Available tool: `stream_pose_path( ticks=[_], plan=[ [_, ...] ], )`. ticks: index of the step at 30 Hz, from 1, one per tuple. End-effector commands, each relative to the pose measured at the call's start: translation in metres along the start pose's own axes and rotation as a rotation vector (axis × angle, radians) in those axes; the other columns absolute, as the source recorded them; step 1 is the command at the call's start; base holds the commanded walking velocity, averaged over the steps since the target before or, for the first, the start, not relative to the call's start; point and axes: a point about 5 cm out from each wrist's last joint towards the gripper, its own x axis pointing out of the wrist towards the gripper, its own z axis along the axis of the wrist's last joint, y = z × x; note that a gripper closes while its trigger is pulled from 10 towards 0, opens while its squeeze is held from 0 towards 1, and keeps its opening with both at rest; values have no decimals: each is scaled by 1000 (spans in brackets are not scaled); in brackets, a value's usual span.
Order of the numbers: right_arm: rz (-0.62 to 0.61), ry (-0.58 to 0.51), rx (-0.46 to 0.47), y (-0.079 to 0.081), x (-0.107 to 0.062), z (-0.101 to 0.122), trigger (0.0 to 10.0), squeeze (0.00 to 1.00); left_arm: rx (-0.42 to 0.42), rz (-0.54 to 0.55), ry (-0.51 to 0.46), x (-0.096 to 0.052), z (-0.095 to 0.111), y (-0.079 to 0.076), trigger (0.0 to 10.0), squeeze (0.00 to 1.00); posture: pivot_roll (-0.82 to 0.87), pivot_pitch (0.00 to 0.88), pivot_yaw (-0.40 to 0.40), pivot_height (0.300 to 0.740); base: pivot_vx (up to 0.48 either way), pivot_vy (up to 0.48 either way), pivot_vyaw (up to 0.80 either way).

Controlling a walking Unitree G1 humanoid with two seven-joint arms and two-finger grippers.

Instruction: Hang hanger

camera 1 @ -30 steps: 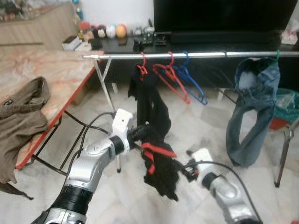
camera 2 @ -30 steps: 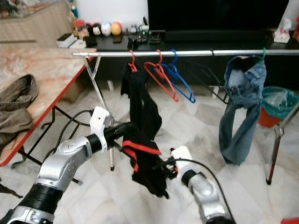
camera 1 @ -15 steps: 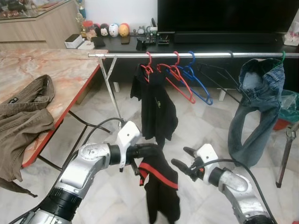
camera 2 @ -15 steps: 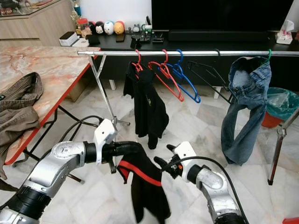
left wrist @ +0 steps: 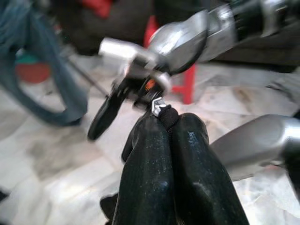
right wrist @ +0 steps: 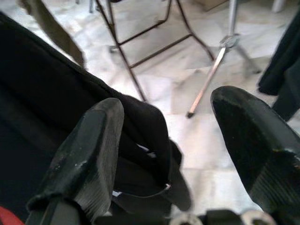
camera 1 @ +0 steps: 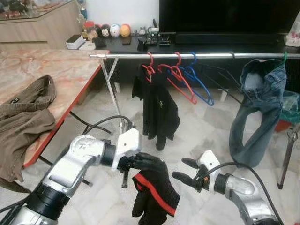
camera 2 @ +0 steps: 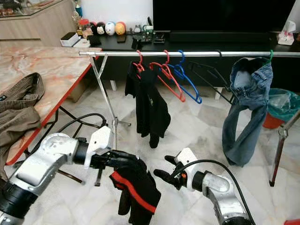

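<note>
My left gripper [camera 1: 152,161] pinches a limp black garment [camera 1: 157,197] with red trim; my right gripper [camera 1: 183,171] gapes wide beside it, below the shiny metal rail [camera 1: 206,55].

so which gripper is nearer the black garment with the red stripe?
Left. The left gripper is shut on the black garment with the red stripe; the right gripper is open just beside it, not touching.

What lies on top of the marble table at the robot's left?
A crumpled brown garment drapes over the marble table edge. Whatever is beneath the cloth stays hidden.
</note>
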Motion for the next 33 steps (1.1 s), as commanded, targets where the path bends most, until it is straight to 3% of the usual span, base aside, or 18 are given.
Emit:
stream_pose_path(
  ticks=[1,4,13,16,19,22,28,29,33],
  plan=[
    [26,-9,8,2,0,2,10000,0,48,-77,-42,-3,11,-5,10000,0,48,4,82,740,0,0,0],
    [42,17,15,6,1,-4,10000,0,60,-158,-91,-6,21,-12,10000,0,54,11,84,740,0,0,0],
    [145,-33,59,15,2,3,10000,0,69,-161,-75,-8,18,-10,10000,0,56,17,89,740,0,0,0],
    [203,-51,33,19,-2,8,10000,0,57,-168,-70,-7,16,-11,10000,0,56,19,89,740,0,0,0],
    [67,-26,-28,0,-6,12,10000,0,57,-165,-58,-6,14,-11,10000,0,56,19,89,740,0,0,0],
    [68,-97,2,-6,-14,24,10000,0,49,-173,-66,-5,14,-12,10000,0,56,25,93,740,0,0,0],
    [123,-109,4,0,-18,27,10000,0,48,-172,-66,-5,14,-12,10000,0,55,27,94,740,0,0,0],
    [151,-164,31,2,-18,32,10000,0,47,-174,-66,-5,14,-12,10000,0,55,27,94,740,0,0,0],
    [231,-202,36,12,-15,38,10000,0,44,-176,-66,-5,13,-13,10000,0,57,27,95,740,0,0,0]
  ],
)
